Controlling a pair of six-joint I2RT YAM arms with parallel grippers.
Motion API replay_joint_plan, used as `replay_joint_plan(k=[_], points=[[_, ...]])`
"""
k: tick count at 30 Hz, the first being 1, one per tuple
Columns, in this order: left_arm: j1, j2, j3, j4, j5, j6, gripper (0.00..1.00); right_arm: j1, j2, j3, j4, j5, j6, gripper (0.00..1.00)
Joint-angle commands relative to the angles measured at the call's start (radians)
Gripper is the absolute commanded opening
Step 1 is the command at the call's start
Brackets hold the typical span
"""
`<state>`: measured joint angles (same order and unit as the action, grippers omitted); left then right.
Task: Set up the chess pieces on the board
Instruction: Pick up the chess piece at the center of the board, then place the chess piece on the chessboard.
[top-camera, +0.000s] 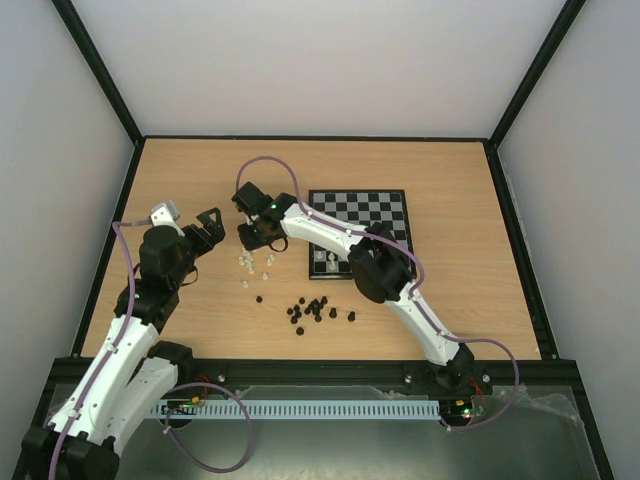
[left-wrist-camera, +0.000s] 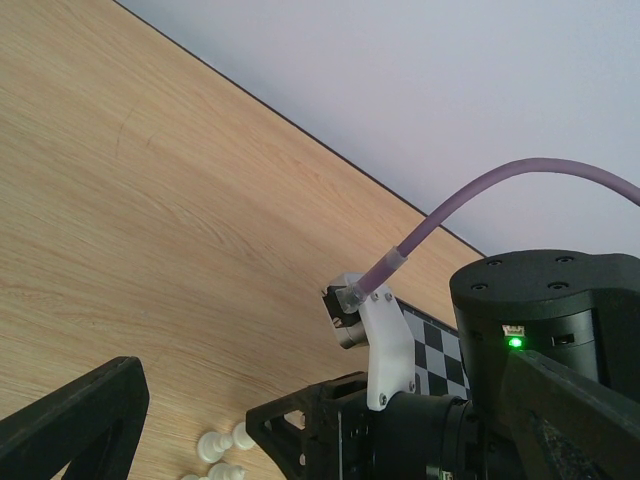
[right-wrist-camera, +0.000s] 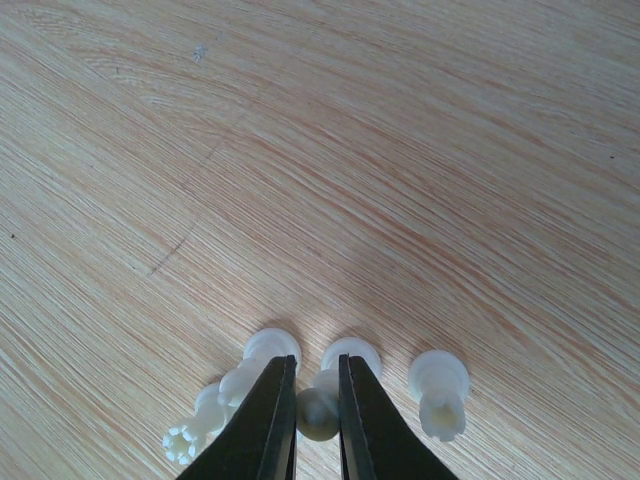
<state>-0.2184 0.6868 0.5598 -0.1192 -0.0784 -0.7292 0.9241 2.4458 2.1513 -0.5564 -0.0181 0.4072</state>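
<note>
- Right claw (right-wrist-camera: 314, 375) is pinched nearly shut on one white piece (right-wrist-camera: 318, 415), which stands on the bench (right-wrist-camera: 330, 150) with its head between the fingers.
- Just beside the claw, on either side, stand more chess pieces (right-wrist-camera: 438, 392): tiny, cream plastic, upright.
- Farther from it, black pieces (top-camera: 315, 310) sit scattered.
- Beyond those, the board (top-camera: 372, 208) carries only a couple of white pieces near one corner, so I judge the set-up barely begun.
- Left claw (top-camera: 207, 228) hovers open, well apart, holding nothing.

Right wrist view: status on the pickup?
Right gripper pinching a white piece on the table. Left gripper open, off to the side. Neighbouring pieces crowd both sides.
</note>
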Motion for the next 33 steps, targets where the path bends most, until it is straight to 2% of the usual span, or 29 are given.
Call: replay_joint_plan(k=[1, 14, 22, 33], points=[[0.001, -0.007, 0.005, 0.002, 0.007, 0.002, 1.00, 0.007, 0.009, 0.027, -0.040, 0.001, -0.003, 0.09], [0.001, -0.019, 0.010, -0.008, -0.010, 0.003, 1.00, 0.007, -0.072, 0.016, -0.020, 0.002, -0.004, 0.06], [0.001, -0.026, 0.010, -0.013, -0.019, 0.004, 0.99, 0.007, -0.170, -0.055, 0.001, 0.022, -0.010, 0.05], [0.001, -0.023, 0.006, -0.007, -0.018, 0.006, 0.99, 0.006, -0.440, -0.354, 0.055, 0.078, 0.000, 0.05]])
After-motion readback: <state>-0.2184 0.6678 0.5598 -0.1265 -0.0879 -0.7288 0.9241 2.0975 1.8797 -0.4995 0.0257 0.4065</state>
